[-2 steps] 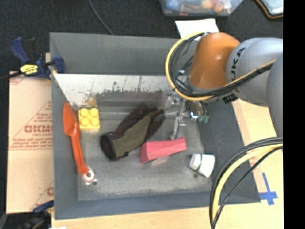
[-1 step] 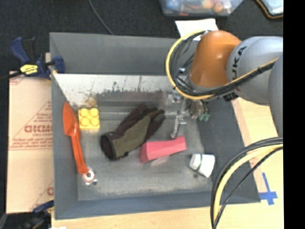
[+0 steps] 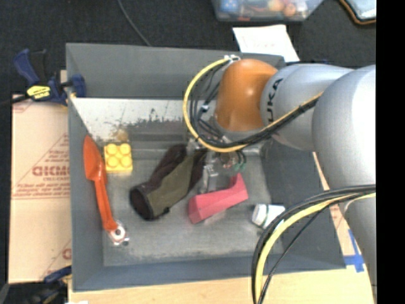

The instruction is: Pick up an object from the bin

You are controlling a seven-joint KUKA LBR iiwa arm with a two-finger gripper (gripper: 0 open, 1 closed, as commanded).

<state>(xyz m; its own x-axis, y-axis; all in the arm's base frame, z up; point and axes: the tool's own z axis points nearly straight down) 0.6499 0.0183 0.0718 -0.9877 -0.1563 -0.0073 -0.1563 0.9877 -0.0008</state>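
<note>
My gripper (image 3: pixel 214 177) hangs low in the middle of the bin, under the orange wrist cover. Its tips sit between a dark olive and brown sock (image 3: pixel 166 183) on the left and a pink block (image 3: pixel 216 201) on the right and below. The sock lies slanted, its dark toe end toward the lower left. The pink block lies flat, tilted up to the right, touching or just under the gripper. Nothing shows clearly between the fingers.
A yellow toy brick (image 3: pixel 118 157) sits at the left back. An orange spatula (image 3: pixel 100 184) with a metal end lies along the left wall. A small white tube (image 3: pixel 264 215) rests at the right, near the arm's cables.
</note>
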